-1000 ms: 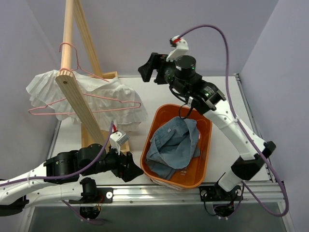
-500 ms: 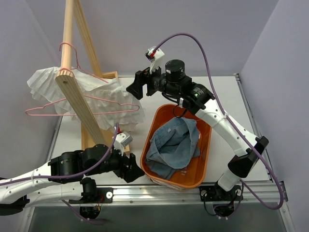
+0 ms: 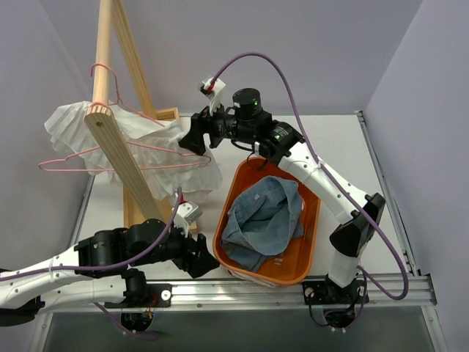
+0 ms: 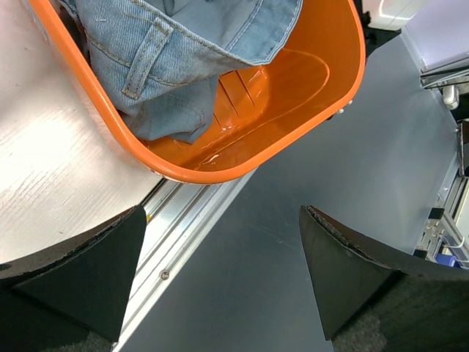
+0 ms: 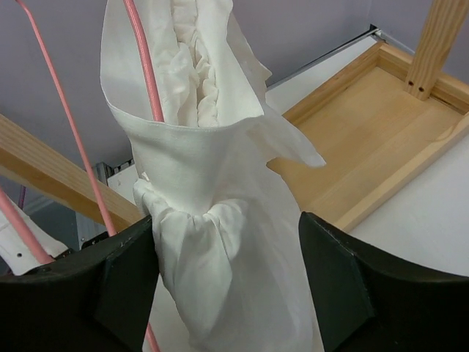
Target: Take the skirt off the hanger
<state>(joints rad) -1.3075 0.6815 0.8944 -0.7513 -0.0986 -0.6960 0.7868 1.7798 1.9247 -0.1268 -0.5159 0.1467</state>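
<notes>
A white ruffled skirt (image 3: 157,154) hangs on a pink wire hanger (image 3: 110,158) hooked over a wooden rack (image 3: 121,158) at the back left. My right gripper (image 3: 189,136) is open at the skirt's right end. In the right wrist view the skirt (image 5: 220,213) hangs between the spread fingers (image 5: 344,293), with the hanger wire (image 5: 146,66) at its top. My left gripper (image 3: 207,265) is open and empty, low by the table's front edge beside the orange basket (image 3: 308,242).
The orange basket holds blue denim clothes (image 3: 264,216); it also shows in the left wrist view (image 4: 242,158) with the denim (image 4: 168,51). The rack's wooden base frame (image 5: 381,125) lies on the white table (image 3: 344,154). An aluminium rail (image 4: 190,227) runs along the front edge.
My right arm has swung left and down toward the skirt, until its open fingers straddle the skirt's right end. The hanger has swayed slightly. The left arm has hardly moved.
</notes>
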